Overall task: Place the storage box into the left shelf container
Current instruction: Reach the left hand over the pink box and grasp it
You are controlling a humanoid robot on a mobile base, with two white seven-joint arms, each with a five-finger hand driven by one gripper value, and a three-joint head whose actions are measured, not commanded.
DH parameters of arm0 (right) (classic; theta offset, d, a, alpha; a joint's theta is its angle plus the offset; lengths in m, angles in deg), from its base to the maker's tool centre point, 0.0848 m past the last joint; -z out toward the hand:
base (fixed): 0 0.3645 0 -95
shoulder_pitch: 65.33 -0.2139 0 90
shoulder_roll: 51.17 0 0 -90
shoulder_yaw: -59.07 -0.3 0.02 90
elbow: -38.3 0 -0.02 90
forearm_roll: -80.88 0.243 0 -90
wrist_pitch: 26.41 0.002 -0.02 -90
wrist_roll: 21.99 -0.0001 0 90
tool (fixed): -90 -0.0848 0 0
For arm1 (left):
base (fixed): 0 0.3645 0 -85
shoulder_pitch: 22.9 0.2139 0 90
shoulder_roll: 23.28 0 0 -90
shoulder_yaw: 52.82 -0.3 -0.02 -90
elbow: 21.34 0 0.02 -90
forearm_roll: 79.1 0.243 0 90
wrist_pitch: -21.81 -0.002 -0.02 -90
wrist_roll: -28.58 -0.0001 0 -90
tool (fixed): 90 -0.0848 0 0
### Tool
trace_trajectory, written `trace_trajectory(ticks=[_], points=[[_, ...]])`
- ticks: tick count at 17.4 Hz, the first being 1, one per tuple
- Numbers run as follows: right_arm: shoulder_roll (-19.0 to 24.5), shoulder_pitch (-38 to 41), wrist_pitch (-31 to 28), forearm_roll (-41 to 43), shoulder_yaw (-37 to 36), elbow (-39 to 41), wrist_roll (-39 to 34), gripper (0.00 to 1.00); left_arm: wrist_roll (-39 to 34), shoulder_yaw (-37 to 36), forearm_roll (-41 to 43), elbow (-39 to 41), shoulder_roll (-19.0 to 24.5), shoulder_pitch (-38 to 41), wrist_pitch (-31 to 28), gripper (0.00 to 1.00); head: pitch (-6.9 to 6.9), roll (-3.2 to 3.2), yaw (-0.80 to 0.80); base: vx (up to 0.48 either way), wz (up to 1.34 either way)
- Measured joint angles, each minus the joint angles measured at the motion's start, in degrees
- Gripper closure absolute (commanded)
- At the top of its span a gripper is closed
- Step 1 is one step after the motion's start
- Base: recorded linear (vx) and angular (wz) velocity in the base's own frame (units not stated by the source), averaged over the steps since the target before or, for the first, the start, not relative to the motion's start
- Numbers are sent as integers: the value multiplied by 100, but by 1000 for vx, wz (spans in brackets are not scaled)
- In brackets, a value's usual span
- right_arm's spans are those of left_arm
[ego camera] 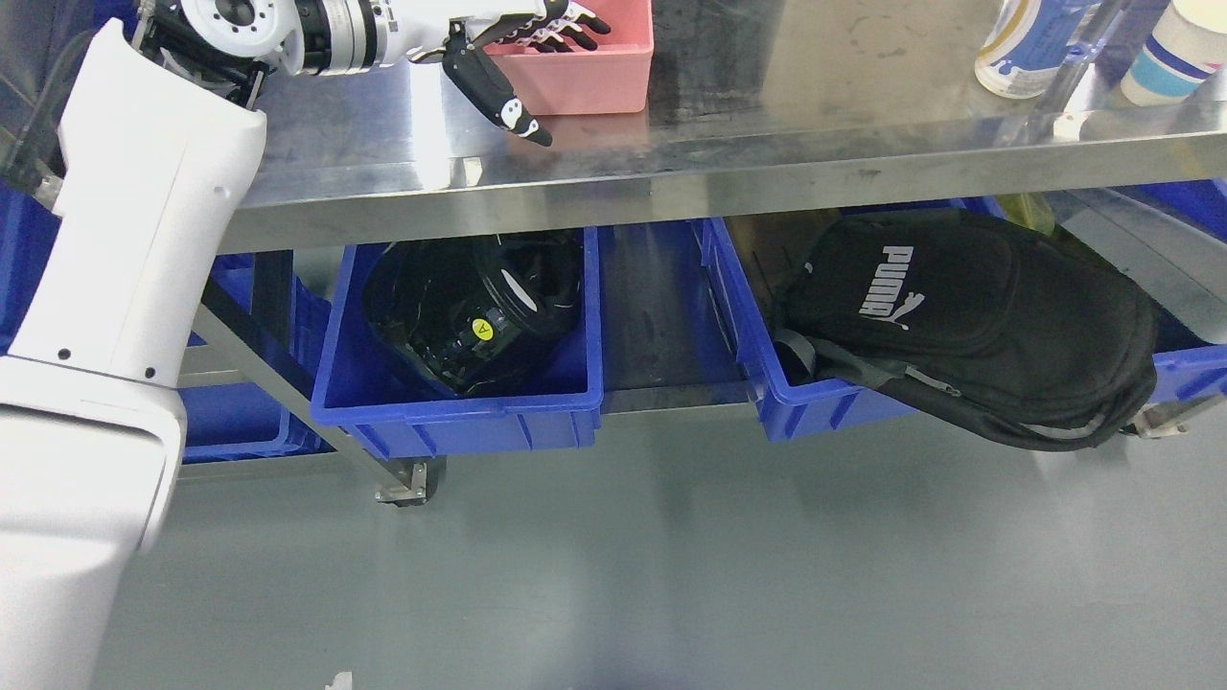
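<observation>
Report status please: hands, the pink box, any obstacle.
Left hand at pink box on table, fingers over its rim, thumb outside, grasp unconfirmed. Right hand not seen. Left blue bin below holds black gear.

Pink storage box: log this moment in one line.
left hand: fingers over pink storage box rim, grasp unclear | box: on steel table | blue bin: below, holds black gear

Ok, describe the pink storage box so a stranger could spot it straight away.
Start at the steel table across the top of the picture. At its back, left of middle, sits the pink storage box, with the left hand at its left rim. It is the only pink thing; the crates beneath are blue.
</observation>
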Motion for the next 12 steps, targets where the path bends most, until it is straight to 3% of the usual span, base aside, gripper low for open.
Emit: trace_trajectory(ticks=[6,10,12], points=[[0,-1,-2,0,0,0,-25,0,47,-75,214,-496,-289,-77,41,57,9,0,0,31,173],[0,0,-2,0,0,0,-34,0,29,103,290,-739,-473,-92,61,94,11,0,0,19,16],[0,0,-2,0,0,0,-34,0,29,301,309,-817,-562,-91,62,100,11,0,0,-13,25]])
